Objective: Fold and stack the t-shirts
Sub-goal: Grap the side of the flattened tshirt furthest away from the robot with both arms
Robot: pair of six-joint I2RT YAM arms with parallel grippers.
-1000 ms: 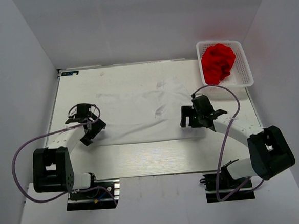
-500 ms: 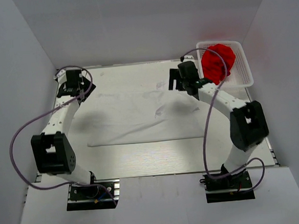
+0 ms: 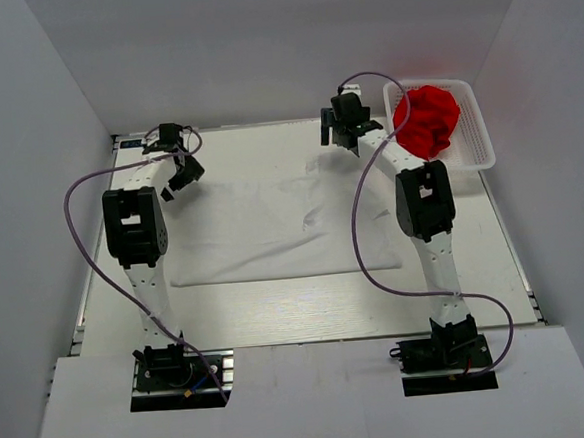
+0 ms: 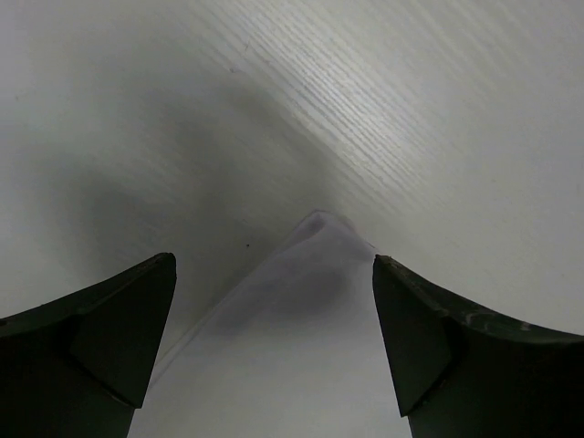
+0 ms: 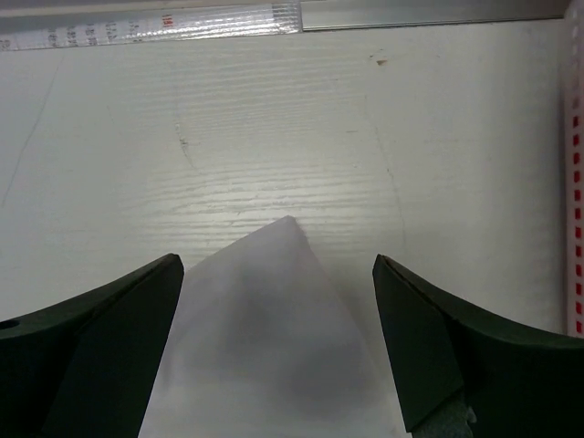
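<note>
The white t-shirt (image 3: 272,225) lies spread flat on the table, with a small wrinkle near its middle. My left gripper (image 3: 179,180) is open over the shirt's far left corner. That corner (image 4: 315,301) lies on the table between the open fingers (image 4: 109,338). My right gripper (image 3: 339,139) is open over the far right corner, which shows as a white point (image 5: 274,319) between its fingers (image 5: 438,347). Neither gripper holds cloth. The red t-shirt (image 3: 425,119) sits crumpled in the basket at the back right.
The white lattice basket (image 3: 478,156) stands at the table's back right corner; its edge shows in the right wrist view (image 5: 575,182). The white wood-grain table (image 3: 278,310) runs to a metal strip at the back (image 5: 411,11). Grey walls enclose the sides.
Both arms have stretched from the shirt's near corners out to its far corners. The white shirt and the red shirt have not visibly moved.
</note>
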